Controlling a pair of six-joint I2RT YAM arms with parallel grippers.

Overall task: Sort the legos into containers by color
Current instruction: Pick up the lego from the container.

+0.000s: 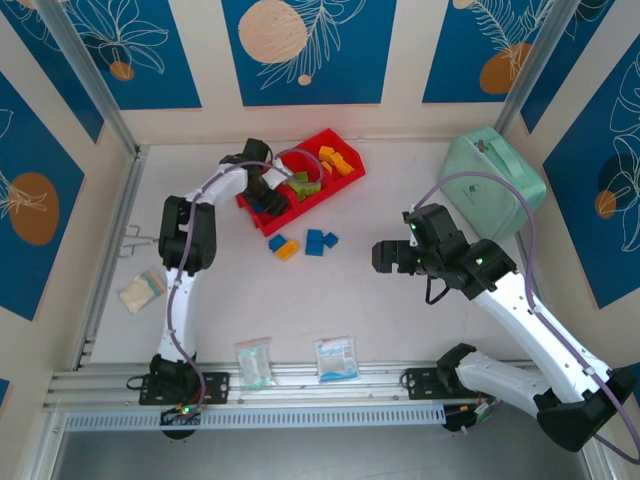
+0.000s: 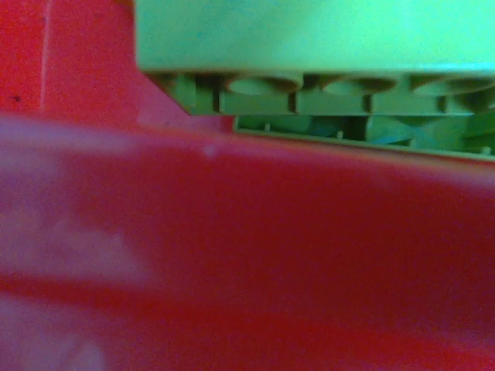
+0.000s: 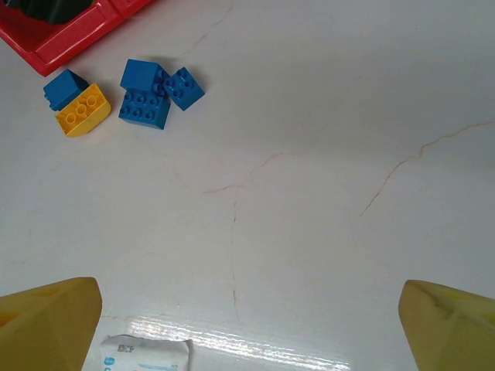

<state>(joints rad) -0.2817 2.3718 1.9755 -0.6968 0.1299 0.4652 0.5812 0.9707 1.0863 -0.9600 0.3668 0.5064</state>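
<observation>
Inspector: Close up, red tray wall, green lego behind it. Progress?
Operator: Partial. Yellow and green sit binned; blue legos and one yellow lego lie loose just near of it. My left gripper is over the tray, and I cannot tell its grip; right gripper gapes wide, empty.

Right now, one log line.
left jaws: at long red plastic tray, near green plastic brick; right jaws: open, empty; loose: blue plastic bricks, yellow brick
</observation>
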